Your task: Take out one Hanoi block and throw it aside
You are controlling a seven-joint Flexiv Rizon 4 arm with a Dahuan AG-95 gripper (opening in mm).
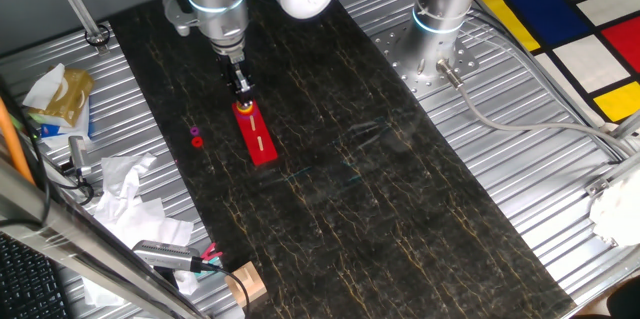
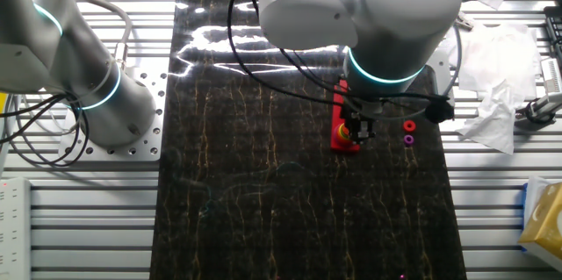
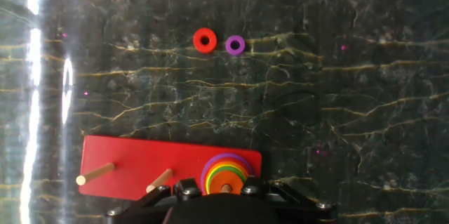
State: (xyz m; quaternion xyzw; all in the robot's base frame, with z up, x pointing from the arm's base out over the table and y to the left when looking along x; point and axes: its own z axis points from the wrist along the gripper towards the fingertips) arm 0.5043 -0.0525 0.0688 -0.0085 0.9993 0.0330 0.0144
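I hold the gripper (image 1: 243, 87) directly over the stacked rings (image 3: 226, 175) at the red peg board's (image 3: 140, 159) end, jaw state indeterminate, while the orange-red Hanoi block (image 3: 205, 40) lies discarded at 12 o'clock, beside the purple ring (image 3: 236, 45).

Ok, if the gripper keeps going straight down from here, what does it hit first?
Probably the stack of rings on the red board's end peg; the gripper hangs right above it. The loose orange-red ring lies well aside.

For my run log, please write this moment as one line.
gripper over ring stack on red board | jaws unclear | Hanoi block on mat beside purple ring
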